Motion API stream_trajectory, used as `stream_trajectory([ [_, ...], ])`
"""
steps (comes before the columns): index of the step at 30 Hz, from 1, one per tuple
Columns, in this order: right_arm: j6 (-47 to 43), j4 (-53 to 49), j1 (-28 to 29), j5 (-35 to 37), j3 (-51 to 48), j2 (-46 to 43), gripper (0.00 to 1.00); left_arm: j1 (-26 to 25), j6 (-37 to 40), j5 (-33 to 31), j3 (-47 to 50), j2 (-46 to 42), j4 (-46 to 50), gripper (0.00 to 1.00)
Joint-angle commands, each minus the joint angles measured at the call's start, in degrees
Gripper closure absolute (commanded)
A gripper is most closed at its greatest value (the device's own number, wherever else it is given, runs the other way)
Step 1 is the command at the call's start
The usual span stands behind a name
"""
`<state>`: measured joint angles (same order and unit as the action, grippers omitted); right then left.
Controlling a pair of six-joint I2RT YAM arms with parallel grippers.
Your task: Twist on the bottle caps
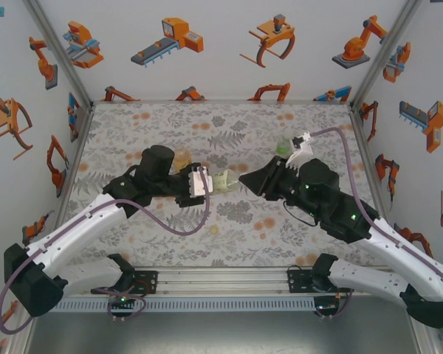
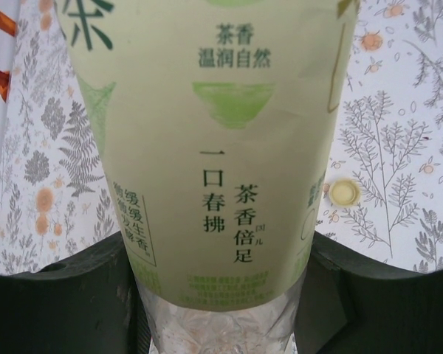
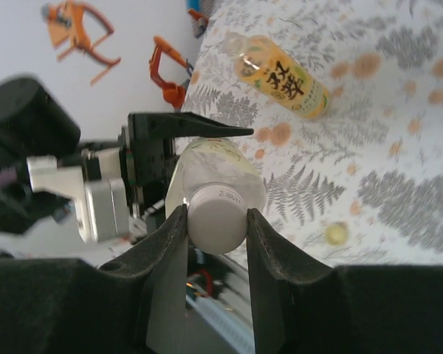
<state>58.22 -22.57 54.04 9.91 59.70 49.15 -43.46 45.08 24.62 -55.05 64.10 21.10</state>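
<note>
Pale yellowish clear plastic bottle with a green-printed label [image 2: 221, 147] sits clamped between the black fingers of the left tool [image 1: 210, 182], above the floral-print surface [image 1: 229, 236]. On this bottle's neck is a small round white plastic cap [image 3: 216, 214], and the right tool [image 1: 245, 183] is closed tight on it, one finger on each side. A tiny pale yellow cap [image 2: 344, 192] lies loose on the surface beside the bottle, apart from it. An amber bottle with a yellow label [image 3: 280, 77] stands upright beyond the held bottle. A small green bottle [image 1: 284, 146] stands farther off, close behind the right arm.
</note>
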Motion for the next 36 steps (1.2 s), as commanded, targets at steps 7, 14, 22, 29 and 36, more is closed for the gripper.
stream_trajectory([
  [7,17.16,-8.53,0.18,4.53,2.04,4.06,1.00,-0.48,0.62,2.18,-0.87,1.44,-3.54,1.00],
  [14,1.40,-9.76,0.19,4.58,7.19,3.99,0.87,-0.49,0.89,4.15,-1.44,1.65,-0.54,1.00],
  [22,-25.43,-3.37,0.19,-2.98,9.06,-0.80,0.49,-0.56,1.82,8.69,-1.94,0.73,1.27,1.00],
  [29,-51.45,-4.88,0.19,-14.28,10.89,-3.11,0.49,-0.96,3.48,11.88,-3.93,1.35,7.45,1.00],
  [36,-70.57,-14.43,0.19,-24.74,15.75,0.80,0.50,-1.14,3.44,17.83,-4.85,1.36,11.10,1.00],
])
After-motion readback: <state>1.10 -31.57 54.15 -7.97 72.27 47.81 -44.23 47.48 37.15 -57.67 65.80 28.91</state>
